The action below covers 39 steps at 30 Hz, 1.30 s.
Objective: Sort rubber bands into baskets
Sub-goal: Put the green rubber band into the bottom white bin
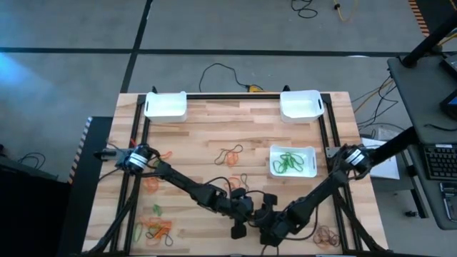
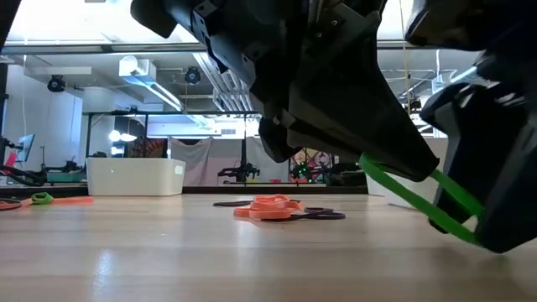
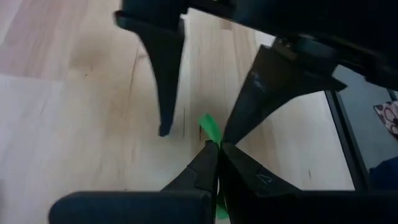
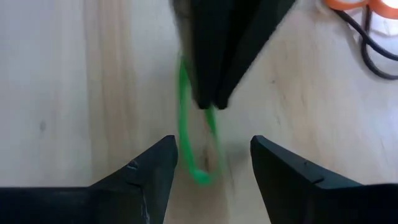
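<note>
My left gripper (image 3: 217, 148) is shut on a green rubber band (image 4: 186, 134) just above the table near its front edge, at the middle. My right gripper (image 4: 214, 163) faces it, open, one finger on either side of the hanging loop. In the high view both grippers meet at about (image 1: 255, 220). Three white baskets stand on the table: two at the far edge (image 1: 166, 106) (image 1: 300, 105), and one (image 1: 273, 163) at the middle right with green bands lying in it. Loose orange, green and dark rubber bands (image 1: 156, 228) lie on the wood. My left gripper pinches the green band's upper part (image 3: 210, 129) between its two fingertips, slanting down from the table's left. The loop hangs below the fingertips, its lower end (image 4: 199, 174) close to the wood. My right gripper: I cannot tell whether its fingers touch the band.
More rubber bands lie at the table's middle (image 1: 230, 155), left (image 1: 151, 183) and front right (image 1: 327, 235). In the low view a pile of orange and dark bands (image 2: 270, 207) lies beyond the grippers. Black rails (image 1: 330, 128) run along the table's sides.
</note>
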### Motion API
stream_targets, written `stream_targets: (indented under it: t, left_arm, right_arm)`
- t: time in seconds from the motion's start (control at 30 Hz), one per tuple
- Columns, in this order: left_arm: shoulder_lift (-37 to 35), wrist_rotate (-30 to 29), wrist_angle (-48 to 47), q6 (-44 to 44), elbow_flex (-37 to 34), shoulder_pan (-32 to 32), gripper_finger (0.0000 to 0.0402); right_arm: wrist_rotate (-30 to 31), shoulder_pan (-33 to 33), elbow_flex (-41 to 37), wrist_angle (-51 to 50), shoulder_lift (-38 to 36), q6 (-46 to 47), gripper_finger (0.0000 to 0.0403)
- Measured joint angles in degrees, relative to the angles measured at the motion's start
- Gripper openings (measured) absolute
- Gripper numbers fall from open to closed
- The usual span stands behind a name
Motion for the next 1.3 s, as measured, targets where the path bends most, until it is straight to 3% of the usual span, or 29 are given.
stream_targets:
  t: [0.13,0.3,0.43,0.6,0.73,0.83,1.03,1.13,1.3]
  left_arm:
    - [0.0,0.0,-0.1,0.0,0.0,0.0,0.0]
    - [-0.1,0.0,-0.3,-0.3,0.0,0.0,0.0002]
    - [-0.8,-0.1,-3.0,-2.3,0.0,0.0,0.0029]
    - [-2.9,-0.3,-10.9,-5.5,0.0,0.0,0.0091]
    - [-6.0,-2.3,-21.4,-6.1,0.0,-0.6,0.0144]
    - [-8.6,-4.5,-32.3,-6.2,0.0,-1.8,0.0175]
    - [-12.9,-7.3,-50.8,-6.9,-1.6,-4.5,0.0207]
    - [-16.7,-6.9,-53.1,-10.9,-6.1,-4.9,0.021]
    - [-24.8,-6.1,-49.5,-23.7,-18.7,-8.4,0.021]
  right_arm:
    - [-0.1,-0.2,0.0,1.0,0.5,-0.2,0.0155]
    - [-0.5,-0.5,0.0,1.8,1.2,-0.2,0.007]
    - [-2.7,-0.9,0.0,1.6,0.8,-1.1,0.0017]
    - [-4.8,-1.5,-0.1,-4.0,-1.2,-2.9,0.0013]
    - [-8.2,-3.1,-0.2,-14.8,-5.4,-5.1,0.0013]
    - [-7.8,-5.2,-0.1,-23.4,-10.8,-7.2,0.0013]
    - [-7.5,-11.6,0.0,-31.4,-25.4,-10.2,0.0013]
    - [-7.1,-15.8,-1.1,-34.9,-32.4,-7.9,0.0013]
    - [-6.1,-25.7,-7.7,-40.1,-40.5,4.2,0.0013]
